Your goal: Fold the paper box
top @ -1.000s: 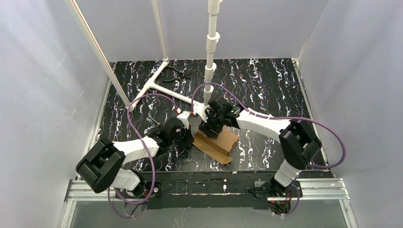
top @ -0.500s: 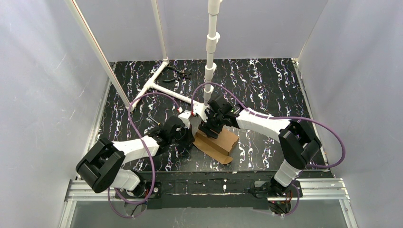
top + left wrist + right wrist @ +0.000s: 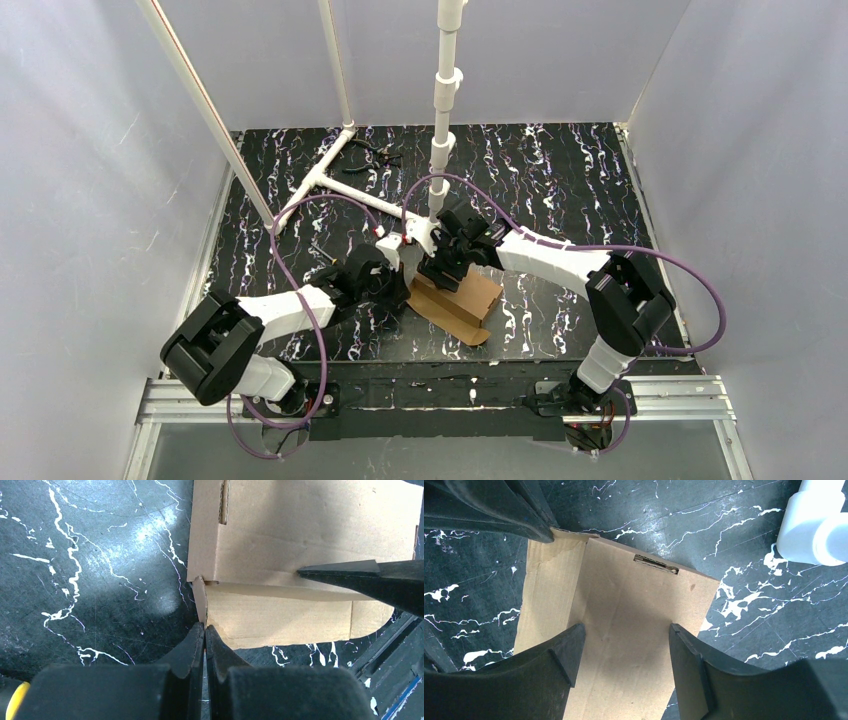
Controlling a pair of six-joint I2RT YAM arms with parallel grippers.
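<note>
Paper box [image 3: 462,300] laid on desk [image 3: 560,170], just nearer arm bases than white pipe post [image 3: 443,120]. Left end effector [image 3: 205,628] seen with fingers pressed together, tips set against small raised tab at box corner; pinch on tab cannot be told. Right end effector [image 3: 624,630] held with fingers apart over box panel nearest post, one tip laid along fold line.

A black, white-veined table [image 3: 560,170] is seen, on which the paper box [image 3: 465,305] is laid near the front, a white pipe stand [image 3: 345,187] and a small dark tool [image 3: 378,152] farther back.
</note>
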